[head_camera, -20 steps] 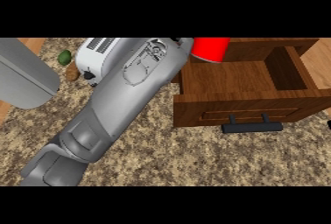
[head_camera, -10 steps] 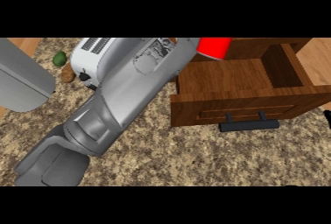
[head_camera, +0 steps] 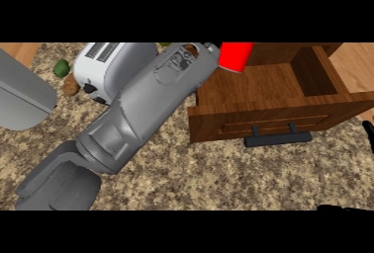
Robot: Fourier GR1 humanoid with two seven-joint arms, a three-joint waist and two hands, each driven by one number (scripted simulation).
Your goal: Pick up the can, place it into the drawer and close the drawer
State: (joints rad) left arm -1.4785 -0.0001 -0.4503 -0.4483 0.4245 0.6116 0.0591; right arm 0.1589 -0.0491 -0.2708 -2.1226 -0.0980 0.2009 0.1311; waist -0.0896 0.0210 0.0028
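The red can (head_camera: pixel 235 55) shows at the top edge, over the back left corner of the open wooden drawer (head_camera: pixel 292 106). My left forearm (head_camera: pixel 157 94) runs from the lower left up to the can, its wrist right beside it. The hand itself is hidden beyond the wrist, so I cannot see how it stands on the can. The drawer's inside is bare wood, and its black handle (head_camera: pixel 277 137) faces me. A grey object stands at the left edge.
A white toaster (head_camera: pixel 110 64) stands behind the forearm at the top left, with a green item (head_camera: pixel 61 67) and a brown one (head_camera: pixel 70 86) beside it. Speckled counter (head_camera: pixel 241 173) lies in front of the drawer. Dark shapes (head_camera: pixel 367 131) touch the right edge.
The left forearm has shifted slightly, its elbow a little higher in the view. The can has stayed at the drawer's back left corner. The drawer remains open.
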